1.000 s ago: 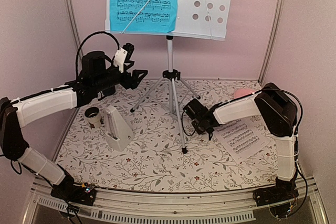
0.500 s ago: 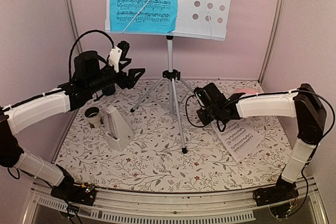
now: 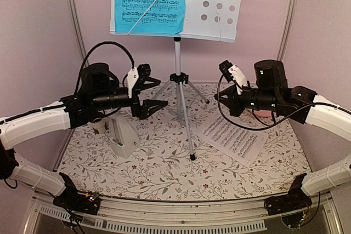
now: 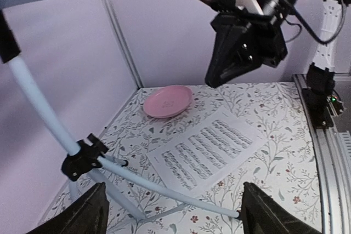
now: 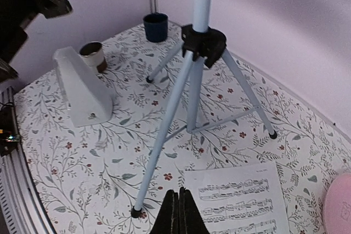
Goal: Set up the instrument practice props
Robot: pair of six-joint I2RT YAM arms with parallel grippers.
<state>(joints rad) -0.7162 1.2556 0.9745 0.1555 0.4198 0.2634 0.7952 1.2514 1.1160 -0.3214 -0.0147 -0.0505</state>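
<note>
The pale music stand stands on its silver tripod at the back, with the blue music sheet on its left half. The white music sheet lies flat on the table to the right of the tripod, and also shows in both wrist views. The white metronome stands upright at the left. My left gripper hovers open and empty left of the tripod. My right gripper hangs shut and empty above the white sheet's left end.
A pink plate lies at the back right behind my right arm. A dark blue cup sits in the far left corner. A small brown-filled cup stands just behind the metronome. Pink walls close the table on three sides.
My right arm has risen off the table, uncovering the white sheet, which now lies a little further left. My left gripper swung right toward the tripod.
</note>
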